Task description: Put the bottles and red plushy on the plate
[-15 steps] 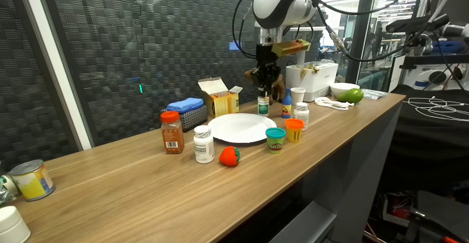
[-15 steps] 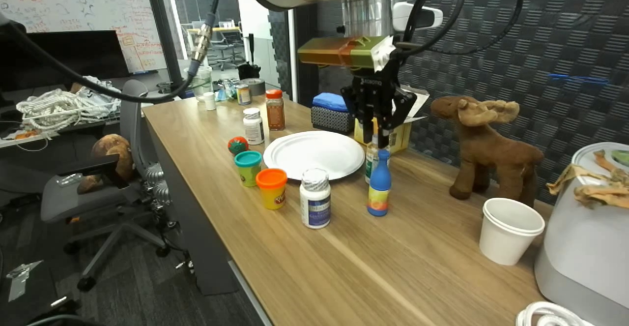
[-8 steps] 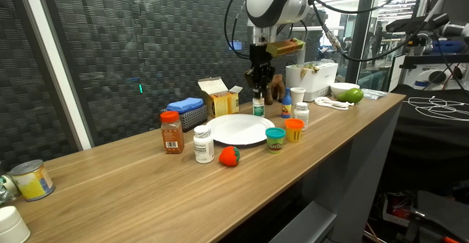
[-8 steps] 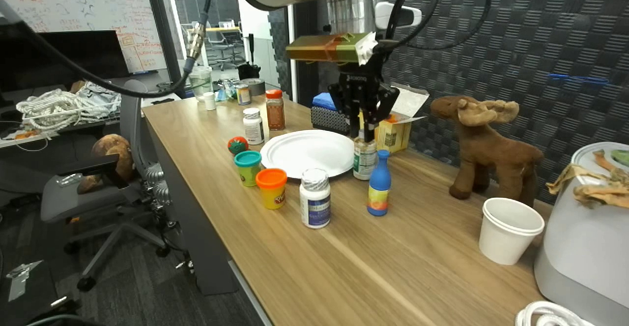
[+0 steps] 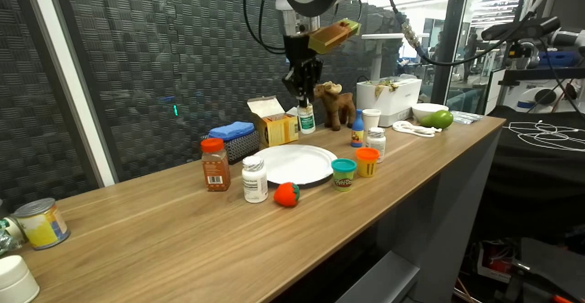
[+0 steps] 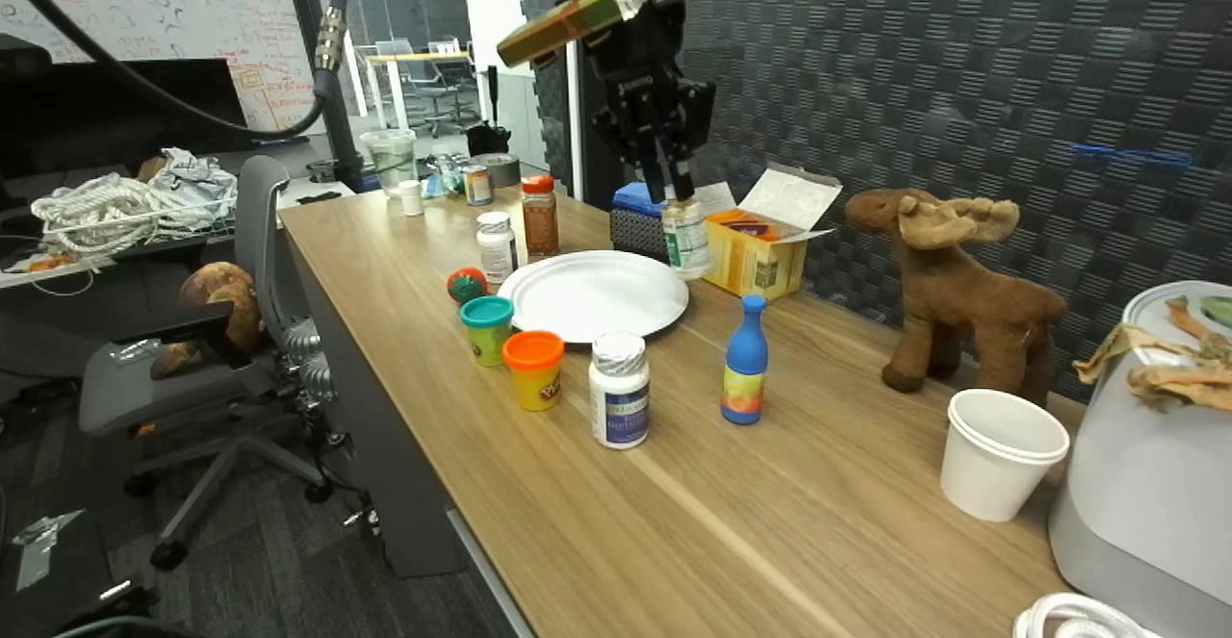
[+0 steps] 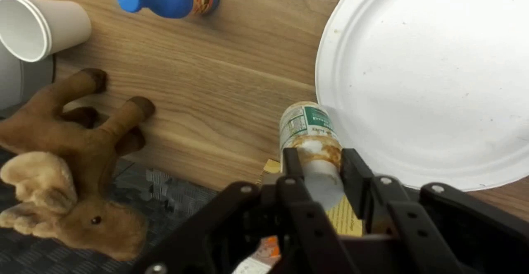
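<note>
Green-labelled bottle (image 6: pixel 686 237) has shifted, apparently near the yellow box (image 6: pixel 757 266).

Above plate (image 6: pixel 592 296) it's open. Away from padded wall (image 6: pixel 962 70) it's hemmed in: white btl (image 5: pixel 255 182), red plushy (image 5: pixel 285 195), teal-lid tub (image 5: pixel 343 178) & orange-lid tub (image 5: pixel 366 167) in an arc, narrow gaps only. Roomier gap betw. blue-label btl (image 6: pixel 620 405) & blue btl (image 6: pixel 745 357). Wall side blocked: yellow box (image 6: pixel 749 270), flaps up, next to mesh box (image 5: pixel 241 147) w/ blue item (image 5: pixel 231 130) on top. Also in the way: gripper (image 7: pixel 320 158) w/ green-label btl (image 7: pixel 303 125), tilted, just beside plate rim, near yellow box; exact clearance can't tell. Passable: tabletop (image 5: pixel 183 243) strip betw. blue btl & plush moose (image 6: pixel 972 292), plus stretch betw. red-cap btl (image 5: pixel 215 172) & can (image 5: pixel 43 230).
</note>
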Tool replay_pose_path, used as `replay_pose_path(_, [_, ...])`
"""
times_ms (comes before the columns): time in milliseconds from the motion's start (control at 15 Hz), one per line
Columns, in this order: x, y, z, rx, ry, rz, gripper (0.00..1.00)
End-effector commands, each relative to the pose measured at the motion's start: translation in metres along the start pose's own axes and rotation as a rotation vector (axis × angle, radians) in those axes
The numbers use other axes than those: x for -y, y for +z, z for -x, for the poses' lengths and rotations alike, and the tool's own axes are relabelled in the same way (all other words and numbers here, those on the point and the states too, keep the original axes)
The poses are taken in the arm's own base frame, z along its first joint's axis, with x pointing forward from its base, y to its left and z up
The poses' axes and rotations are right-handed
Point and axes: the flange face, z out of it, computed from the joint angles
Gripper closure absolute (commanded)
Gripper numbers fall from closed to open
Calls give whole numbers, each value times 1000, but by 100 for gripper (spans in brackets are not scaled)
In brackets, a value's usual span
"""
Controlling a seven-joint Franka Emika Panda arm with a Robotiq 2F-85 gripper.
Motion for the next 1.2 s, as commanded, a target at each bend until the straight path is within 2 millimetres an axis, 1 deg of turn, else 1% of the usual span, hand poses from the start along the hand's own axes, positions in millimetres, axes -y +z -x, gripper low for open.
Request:
replay_pose_path(0, [21, -31, -4, -45, -28, 2, 90])
replay_pose_path(133, [30, -31, -8, -60, -45, -11, 90])
replay_pose_path(267, [35, -27, -11, -66, -51, -48, 92])
replay_pose_path(600, [48, -17, -19, -51, -38, -184, 91])
replay_pose_path(733, [56, -11, -22, -55, -54, -213, 90])
replay_pose_path(933, [66, 2, -31, -97, -61, -197, 92])
replay_pose_path(1133, [73, 17, -36, -109, -65, -200, 91])
